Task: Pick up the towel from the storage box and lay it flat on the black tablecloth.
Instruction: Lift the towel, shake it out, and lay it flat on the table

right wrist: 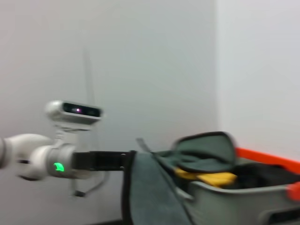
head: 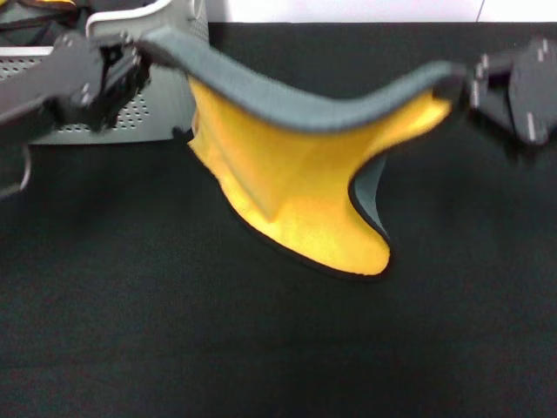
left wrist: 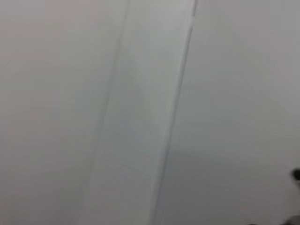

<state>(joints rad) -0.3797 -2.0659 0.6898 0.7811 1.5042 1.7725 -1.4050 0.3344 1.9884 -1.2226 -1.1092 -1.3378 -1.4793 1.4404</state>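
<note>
So both arms have the towel (head: 296,187) up in the air right now, stretched between them over the black tablecloth (head: 261,348). The left gripper (head: 130,65) is pinched shut on one top corner, up by the storage box (head: 161,109), and the right gripper (head: 466,87) is clamped on the opposite corner over at the far right. The top edge sags between the two grips, with the grey face folded over along it like a band. Below that, the orange-yellow face hangs down in a loose pouch, and its black-hemmed lowest point looks like it's just about at the cloth, though I can't tell if it actually touches. One side curls in and shows a bit of grey again.

The box sits at the back left of the tablecloth, partly hidden behind the left arm. From the right wrist view you can see the left arm holding the grey side, and the same box behind it with more cloths (right wrist: 206,164) piled in.
</note>
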